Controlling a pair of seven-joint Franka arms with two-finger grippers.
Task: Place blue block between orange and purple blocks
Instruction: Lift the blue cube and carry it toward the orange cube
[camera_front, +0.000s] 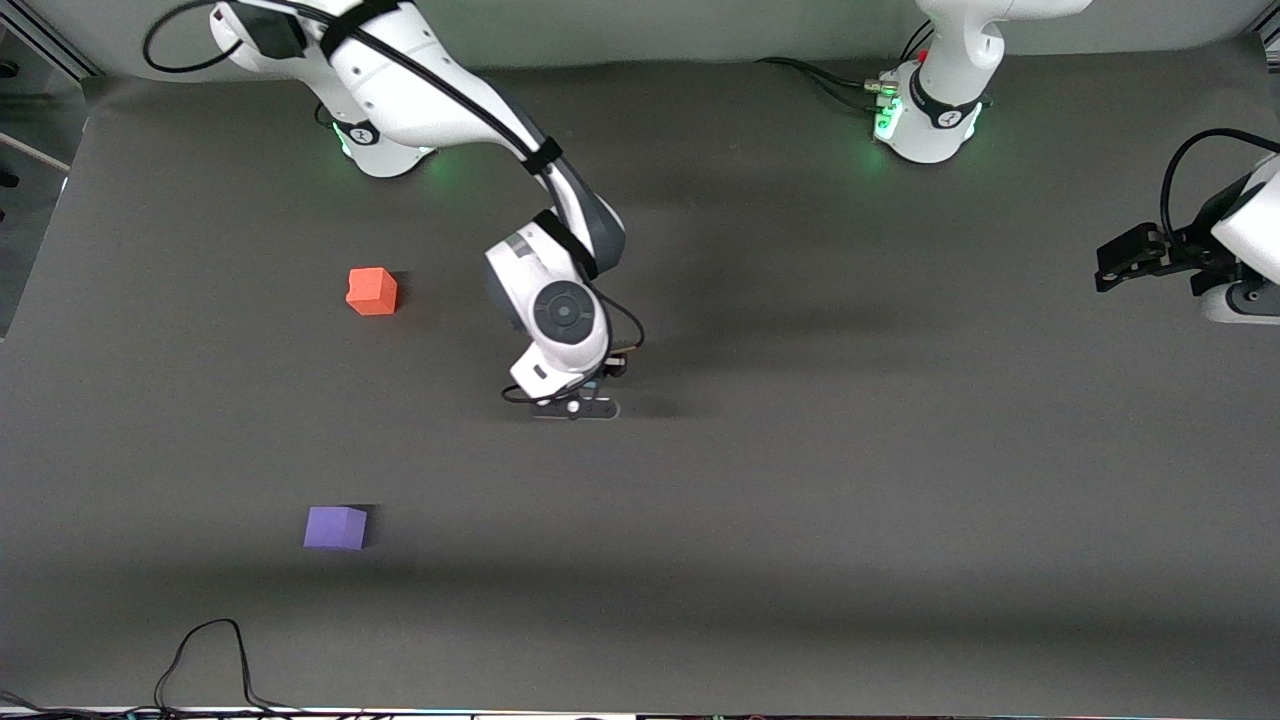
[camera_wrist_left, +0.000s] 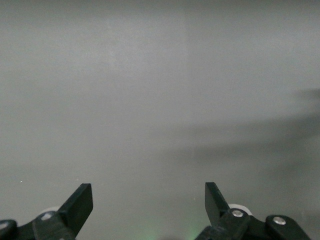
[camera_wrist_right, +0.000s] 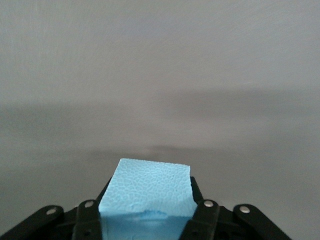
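Observation:
The orange block (camera_front: 372, 291) lies toward the right arm's end of the table. The purple block (camera_front: 336, 527) lies nearer to the front camera, with a wide gap between the two. My right gripper (camera_front: 575, 405) is down at the table's middle, beside that gap. In the right wrist view the blue block (camera_wrist_right: 147, 185) sits between the fingers (camera_wrist_right: 196, 195), which press its two sides; the right gripper (camera_wrist_right: 150, 187) is shut on it. The front view hides this block under the wrist. My left gripper (camera_front: 1112, 264) waits open at the left arm's end, nothing between its jaws (camera_wrist_left: 149, 205).
A dark grey mat (camera_front: 800, 500) covers the table. A black cable (camera_front: 205, 655) loops at the edge nearest the front camera. The two arm bases (camera_front: 380, 150) (camera_front: 930, 125) stand along the edge farthest from that camera.

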